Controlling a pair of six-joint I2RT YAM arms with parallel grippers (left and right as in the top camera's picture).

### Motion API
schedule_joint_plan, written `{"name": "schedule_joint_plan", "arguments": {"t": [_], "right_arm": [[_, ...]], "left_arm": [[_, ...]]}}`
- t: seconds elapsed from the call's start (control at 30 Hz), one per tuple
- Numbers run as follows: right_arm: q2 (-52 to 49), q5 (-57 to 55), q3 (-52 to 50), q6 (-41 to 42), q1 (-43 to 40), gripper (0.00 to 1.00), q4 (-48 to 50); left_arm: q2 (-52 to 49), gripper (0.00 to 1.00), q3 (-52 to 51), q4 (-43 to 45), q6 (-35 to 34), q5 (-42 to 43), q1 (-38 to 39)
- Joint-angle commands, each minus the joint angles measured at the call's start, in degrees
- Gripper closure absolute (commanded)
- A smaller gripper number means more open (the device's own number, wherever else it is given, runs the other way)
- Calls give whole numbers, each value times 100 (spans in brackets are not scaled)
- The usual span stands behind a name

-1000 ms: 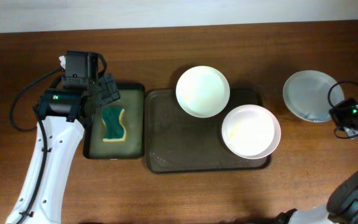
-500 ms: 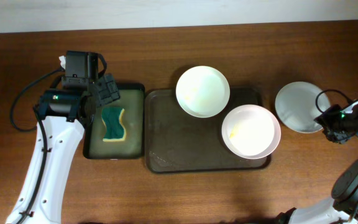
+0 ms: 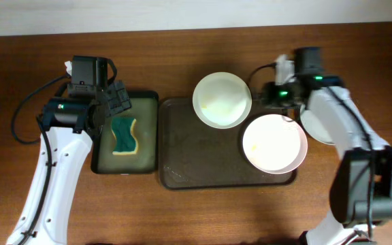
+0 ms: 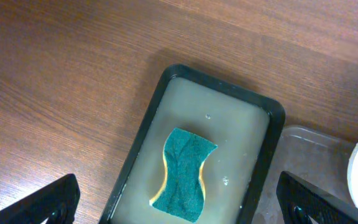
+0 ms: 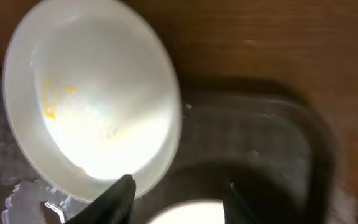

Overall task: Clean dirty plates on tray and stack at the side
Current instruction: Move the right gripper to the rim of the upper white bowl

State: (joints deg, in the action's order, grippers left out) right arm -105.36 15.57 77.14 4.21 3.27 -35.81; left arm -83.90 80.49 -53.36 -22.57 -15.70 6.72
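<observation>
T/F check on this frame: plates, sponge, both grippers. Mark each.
1. Rear plate and front plate both sit on the brown tray. True.
2. The left gripper holds the sponge. False: it is open above the sponge, which lies in the narrow tray.
3. The third plate lies on the tabletop right of the brown tray. True.
4. The right gripper is shut on a plate. False: it is open and empty, above the brown tray.
5. The rear plate has yellow specks. True.

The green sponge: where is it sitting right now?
In the overhead view, the sponge lies inside the small dark tray on the left side of the picture, right next to the big brown tray.
</observation>
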Motion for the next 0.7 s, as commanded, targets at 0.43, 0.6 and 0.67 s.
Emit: {"name": "schedule_joint_plan", "arguments": {"t": [0.43,0.6,0.67], "right_arm": [[-935,-761,52,-28,501,73,737],[-935,-463,9,72,503,73,673],[-935,-463,-20,74,503,73,688]], "left_arm": [[24,1,57,11,-11,-59,-13],[24,0,57,11,-11,-59,-13],[24,1,57,11,-11,-59,-13]]}}
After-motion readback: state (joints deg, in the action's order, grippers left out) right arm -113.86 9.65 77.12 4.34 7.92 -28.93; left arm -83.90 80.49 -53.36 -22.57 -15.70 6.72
